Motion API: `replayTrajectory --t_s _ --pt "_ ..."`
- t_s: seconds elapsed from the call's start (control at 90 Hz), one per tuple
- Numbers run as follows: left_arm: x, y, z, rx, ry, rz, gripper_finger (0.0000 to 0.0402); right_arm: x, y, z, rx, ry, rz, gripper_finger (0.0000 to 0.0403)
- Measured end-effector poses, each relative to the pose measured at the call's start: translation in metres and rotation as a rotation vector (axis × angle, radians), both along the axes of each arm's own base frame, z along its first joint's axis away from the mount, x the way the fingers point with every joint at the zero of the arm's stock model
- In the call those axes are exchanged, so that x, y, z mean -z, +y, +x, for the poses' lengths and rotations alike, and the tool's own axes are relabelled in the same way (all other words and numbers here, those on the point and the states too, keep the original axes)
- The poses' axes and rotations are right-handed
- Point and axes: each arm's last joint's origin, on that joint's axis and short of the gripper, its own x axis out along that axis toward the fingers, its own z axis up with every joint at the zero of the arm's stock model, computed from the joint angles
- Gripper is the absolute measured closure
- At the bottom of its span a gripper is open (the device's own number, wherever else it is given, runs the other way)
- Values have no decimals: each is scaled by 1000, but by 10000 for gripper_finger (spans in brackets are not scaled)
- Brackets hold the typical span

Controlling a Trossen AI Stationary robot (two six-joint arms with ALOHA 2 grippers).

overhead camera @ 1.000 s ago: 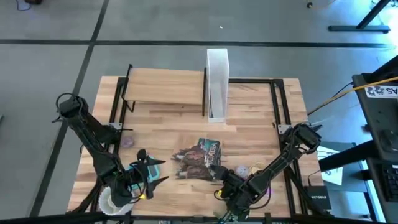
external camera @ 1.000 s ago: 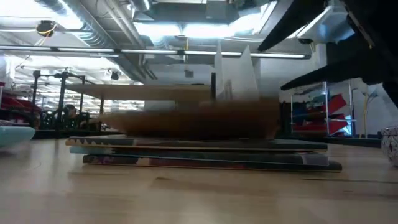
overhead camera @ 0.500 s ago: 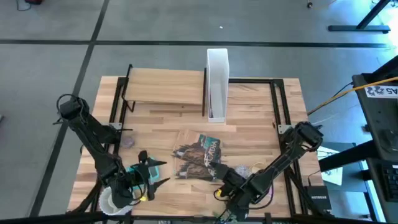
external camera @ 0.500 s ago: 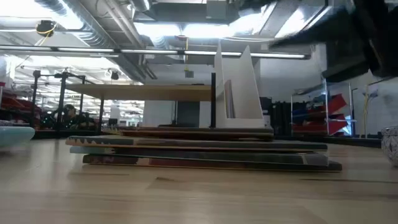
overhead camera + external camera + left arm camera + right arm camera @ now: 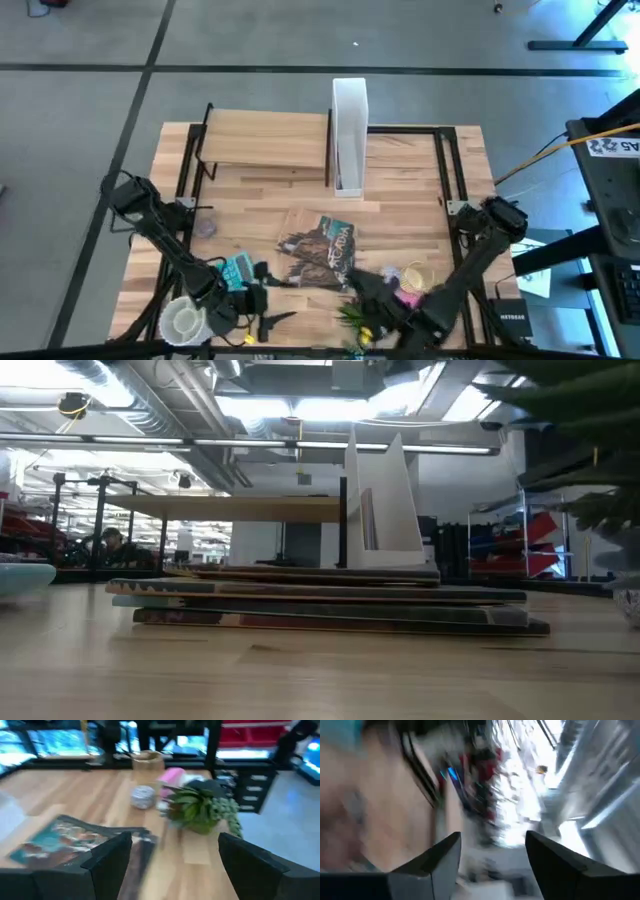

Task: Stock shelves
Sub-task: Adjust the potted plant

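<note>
The shelves (image 5: 265, 140) stand at the far side of the table (image 5: 400, 190), touching the white file box (image 5: 350, 130). Nearer than the box lies a stack of books (image 5: 318, 252). The left gripper (image 5: 268, 300) hangs just in front of the books, fingers apart and empty. The right gripper (image 5: 365, 290), beside a small green plant (image 5: 200, 809), is open too.
</note>
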Motion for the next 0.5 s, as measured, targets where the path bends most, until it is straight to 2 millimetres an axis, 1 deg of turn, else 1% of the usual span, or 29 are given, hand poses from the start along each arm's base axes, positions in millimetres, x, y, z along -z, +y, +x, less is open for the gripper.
replayTrajectory --t_s 0.056,0.144,0.2,0.256,0.322,0.367,0.444,0.5 --pt "2 -2 11 53 25 -19 119 -14 12 -9 -87 -18 153 196" --pt "8 -6 28 152 69 -35 119 -34 25 -25 -220 30 432 196" --pt "12 -9 38 199 100 -44 119 -44 26 -33 -260 118 655 196" --pt "15 -11 48 239 134 -51 119 -49 25 -40 -239 246 891 196" --pt "22 -12 58 285 168 -65 119 -44 24 -46 -150 404 1131 196" --pt "27 -12 66 320 190 -80 119 -38 25 -49 -83 476 1234 197" --pt "35 -9 80 362 221 -103 121 -23 30 -56 -3 552 1306 205" --pt "40 -7 88 371 233 -113 125 -8 33 -61 59 603 1327 215"
